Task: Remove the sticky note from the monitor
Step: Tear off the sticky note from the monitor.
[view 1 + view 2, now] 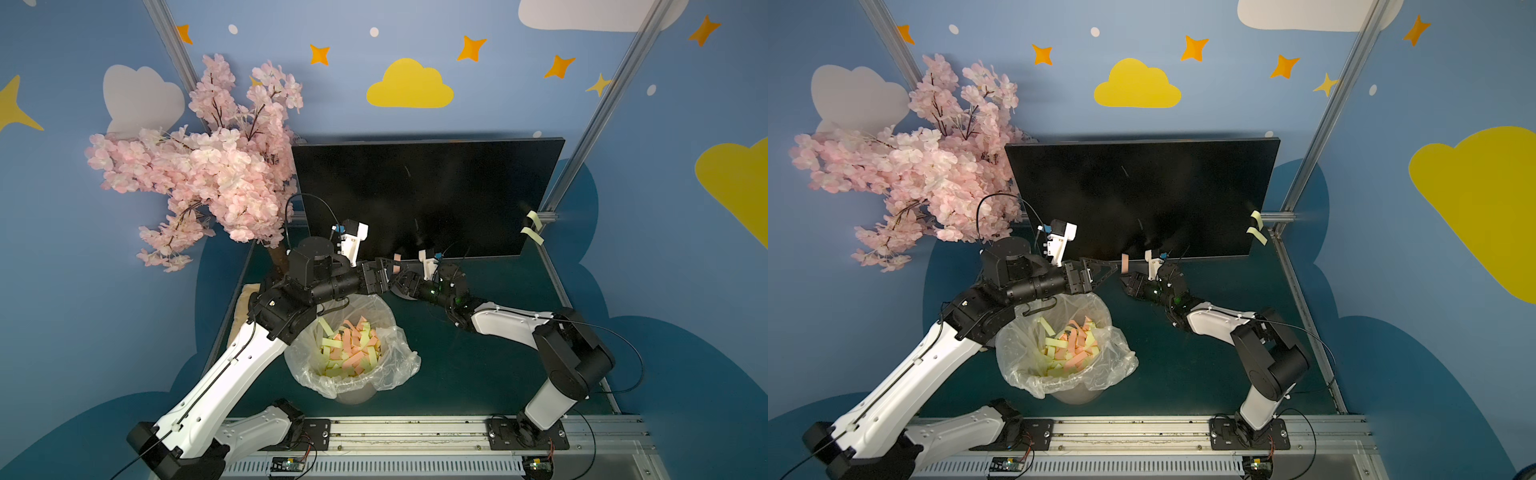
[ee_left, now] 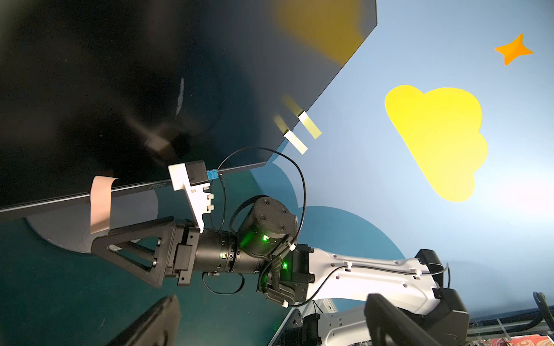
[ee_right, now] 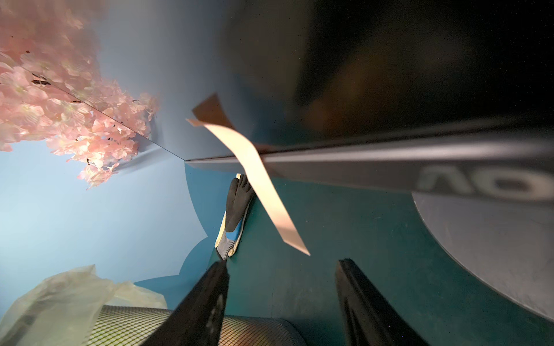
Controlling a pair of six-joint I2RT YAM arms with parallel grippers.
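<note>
The monitor (image 1: 424, 195) (image 1: 1142, 195) stands at the back with its screen dark. A pink sticky note (image 1: 397, 258) (image 1: 1125, 263) (image 2: 100, 203) (image 3: 260, 185) hangs from its lower bezel near the middle, its free end loose. My right gripper (image 1: 1127, 279) (image 3: 281, 263) is open just under that free end, and the strip's tip sits just ahead of the fingertips, not between them. My left gripper (image 1: 1111, 274) (image 2: 272, 299) is wide open and holds nothing, close to the left of the note. Two yellow notes (image 1: 533, 227) (image 2: 302, 133) stick out from the monitor's right edge.
A bin (image 1: 351, 386) lined with a clear bag and holding several discarded yellow and pink notes stands in front of the monitor under my left arm. A pink blossom tree (image 1: 208, 166) crowds the left. A work glove (image 3: 235, 215) lies on the table. The monitor's round base (image 3: 494, 239) is by my right gripper.
</note>
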